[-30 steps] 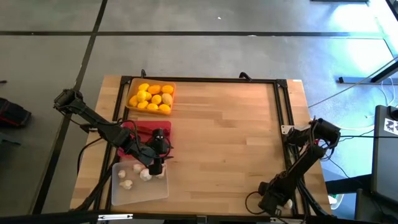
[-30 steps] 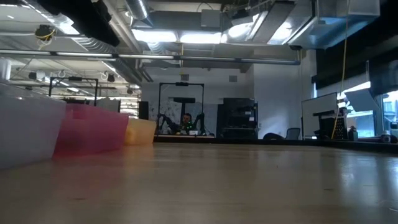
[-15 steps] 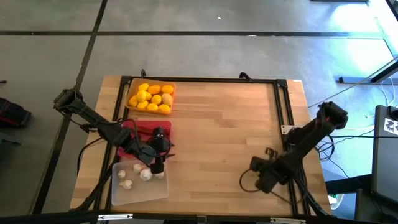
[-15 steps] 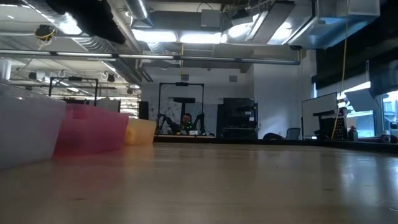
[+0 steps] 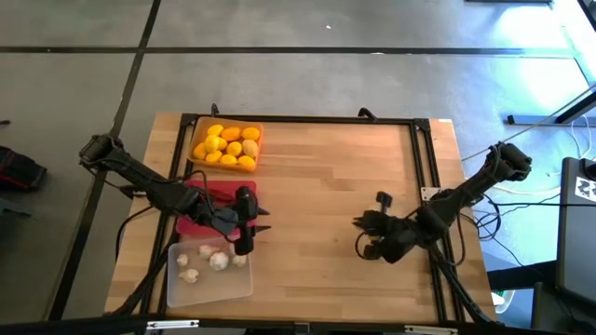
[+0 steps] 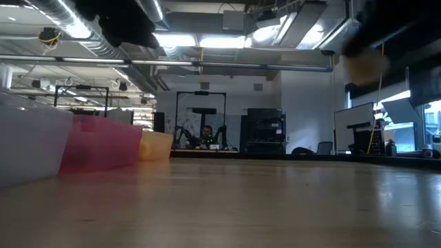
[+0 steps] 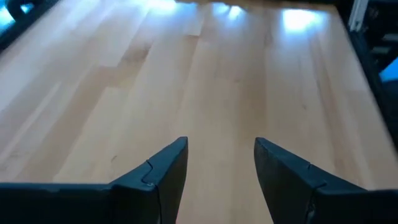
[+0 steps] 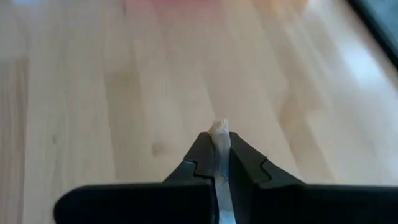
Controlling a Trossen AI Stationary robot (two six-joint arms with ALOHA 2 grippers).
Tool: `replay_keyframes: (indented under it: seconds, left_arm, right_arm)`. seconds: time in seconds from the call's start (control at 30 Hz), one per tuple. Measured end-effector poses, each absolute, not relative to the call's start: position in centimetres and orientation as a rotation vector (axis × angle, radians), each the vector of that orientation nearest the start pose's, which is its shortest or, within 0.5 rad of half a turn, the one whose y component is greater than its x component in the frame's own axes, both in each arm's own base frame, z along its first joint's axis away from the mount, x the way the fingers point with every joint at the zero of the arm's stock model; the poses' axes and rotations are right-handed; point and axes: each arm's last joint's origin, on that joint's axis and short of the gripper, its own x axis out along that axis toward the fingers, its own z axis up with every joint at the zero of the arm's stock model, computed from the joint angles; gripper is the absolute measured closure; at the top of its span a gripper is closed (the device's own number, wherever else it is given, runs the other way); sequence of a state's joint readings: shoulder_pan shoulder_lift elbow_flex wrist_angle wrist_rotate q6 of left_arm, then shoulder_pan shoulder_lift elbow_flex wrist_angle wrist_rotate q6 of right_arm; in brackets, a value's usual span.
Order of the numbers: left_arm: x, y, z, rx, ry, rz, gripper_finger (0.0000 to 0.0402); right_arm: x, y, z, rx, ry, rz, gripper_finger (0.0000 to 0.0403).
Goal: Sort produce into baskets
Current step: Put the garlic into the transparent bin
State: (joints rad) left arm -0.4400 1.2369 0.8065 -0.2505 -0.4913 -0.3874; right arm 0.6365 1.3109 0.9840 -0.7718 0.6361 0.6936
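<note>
Pinching a garlic bulb by its pale stem (image 8: 218,134), the right hand (image 5: 365,234) sits well apart from the clear basket (image 5: 209,288); garlic (image 5: 218,261) there is light, papery, best gripped across its body. Left hand (image 5: 253,226) gapes empty beside it.

- Three baskets stand in a column along the table's (image 5: 326,186) left side in the high view.
- The far basket (image 5: 226,165) holds the lemons (image 5: 226,146).
- The middle basket (image 5: 216,191) lies just behind the near one and holds what seem to be peppers, mostly hidden under the left arm.
- The near basket (image 5: 212,284) holds the garlic bulbs (image 5: 209,261).
- The left gripper (image 5: 261,226) hangs at the inner edge of the middle and near baskets.
- The right gripper (image 5: 359,234) is over bare table right of centre, well apart from the baskets.
- A garlic bulb's stem sits between its fingers.
</note>
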Motion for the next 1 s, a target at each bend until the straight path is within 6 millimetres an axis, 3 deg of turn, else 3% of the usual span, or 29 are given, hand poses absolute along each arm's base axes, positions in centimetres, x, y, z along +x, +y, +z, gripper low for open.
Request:
replay_keyframes:
  seconds: [0.33, 0.57, 0.8, 1.0]
  left_arm:
    - [26.3, -8.4, 24.4, -0.124, 0.491, 0.147, 0.0164]
    - [28.7, -8.3, 24.7, -0.045, 0.305, 0.12, 0.0157]
    - [30.7, -8.6, 24.2, -0.03, 0.157, 0.112, 0.016]
    - [31.0, -8.7, 24.2, -0.019, 0.128, 0.103, 0.016]
  right_arm:
    - [24.7, 12.4, 28.3, -0.13, 0.498, -0.203, 0.0388]
    - [27.2, 11.6, 30.5, -0.165, 0.28, -0.109, 0.0388]
    - [29.6, 11.9, 29.9, -0.199, 0.175, -0.027, 0.0388]
    - [30.4, 12.1, 29.4, -0.206, 0.153, -0.015, 0.0388]
